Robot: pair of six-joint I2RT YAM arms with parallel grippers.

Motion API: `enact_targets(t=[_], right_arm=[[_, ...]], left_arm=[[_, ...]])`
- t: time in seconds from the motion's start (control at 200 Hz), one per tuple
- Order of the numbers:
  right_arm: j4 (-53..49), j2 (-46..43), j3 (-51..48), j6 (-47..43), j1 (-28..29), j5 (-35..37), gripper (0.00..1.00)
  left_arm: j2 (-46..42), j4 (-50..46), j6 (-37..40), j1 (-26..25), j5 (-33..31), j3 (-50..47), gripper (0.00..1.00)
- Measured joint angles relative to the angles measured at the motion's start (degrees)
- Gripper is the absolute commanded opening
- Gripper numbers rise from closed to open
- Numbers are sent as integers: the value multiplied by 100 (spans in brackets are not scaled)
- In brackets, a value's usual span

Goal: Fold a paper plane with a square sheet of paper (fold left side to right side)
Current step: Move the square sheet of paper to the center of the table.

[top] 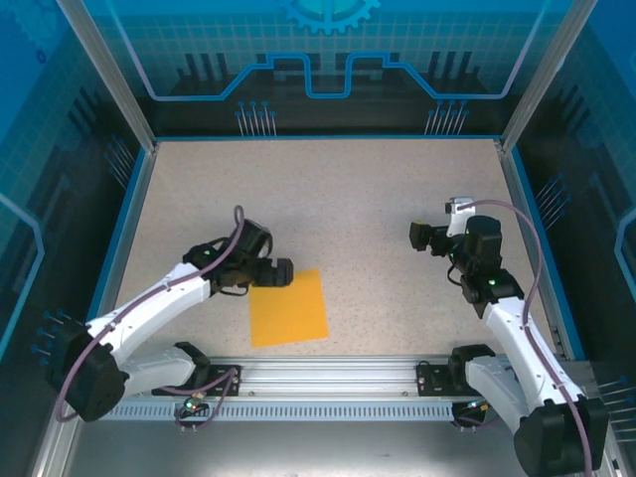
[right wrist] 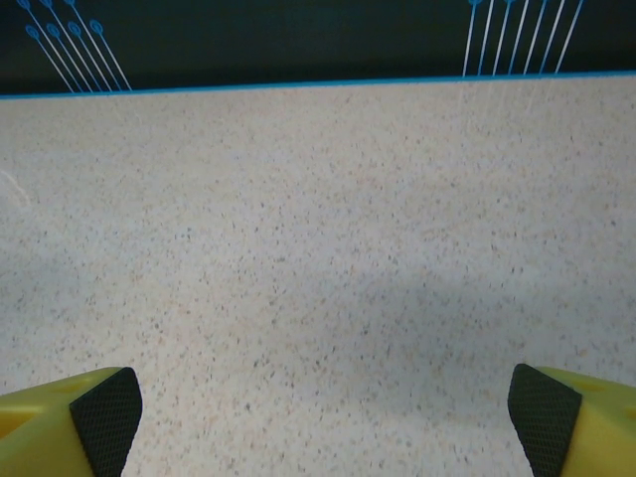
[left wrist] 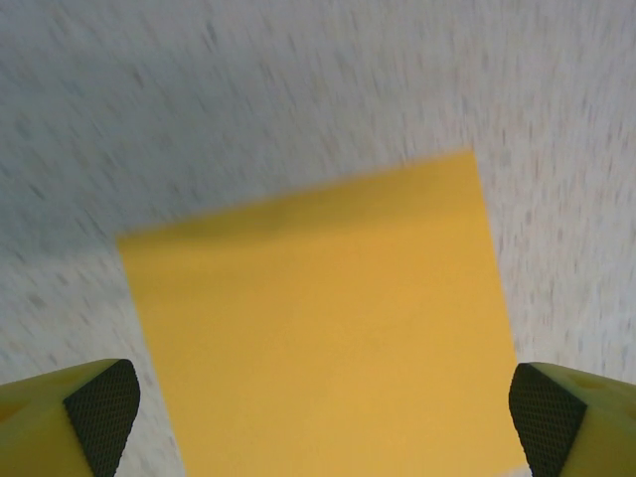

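Open counter (top: 378, 199) surrounds the flat square sheet of paper (top: 288, 308). The left fingers (top: 282, 272) crowd its far edge; the right fingers (top: 419, 237) stand well apart.

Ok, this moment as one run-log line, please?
square sheet of paper: flat on table | left end effector: open, at its far edge | right end effector: open, away from it

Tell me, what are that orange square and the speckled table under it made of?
The orange square looks like thin matte paper: it lies flat, with crisp straight edges and no shine. The table looks like a hard laminate or stone-look top, beige with fine dark flecks and a dull finish; which of the two, the look leaves open.
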Motion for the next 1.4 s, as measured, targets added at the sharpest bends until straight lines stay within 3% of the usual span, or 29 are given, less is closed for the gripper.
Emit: enact_targets(t=[0.145,0.425,0.97,1.401], right_arm=[[-289,-50,0,76,42,13,99],[-555,-57,0,140,151,74,99],[-597,-33,0,140,188,138,99],[-579,83,0,188,214,101,99]], left_arm=[[457,-356,-365,-581,26,68,99],[2127,-459,-468,-1152,20,761,99],[3473,-114,-306,-1147,94,1279,99],[4852,-249,260,-1010,17,3235,99]])
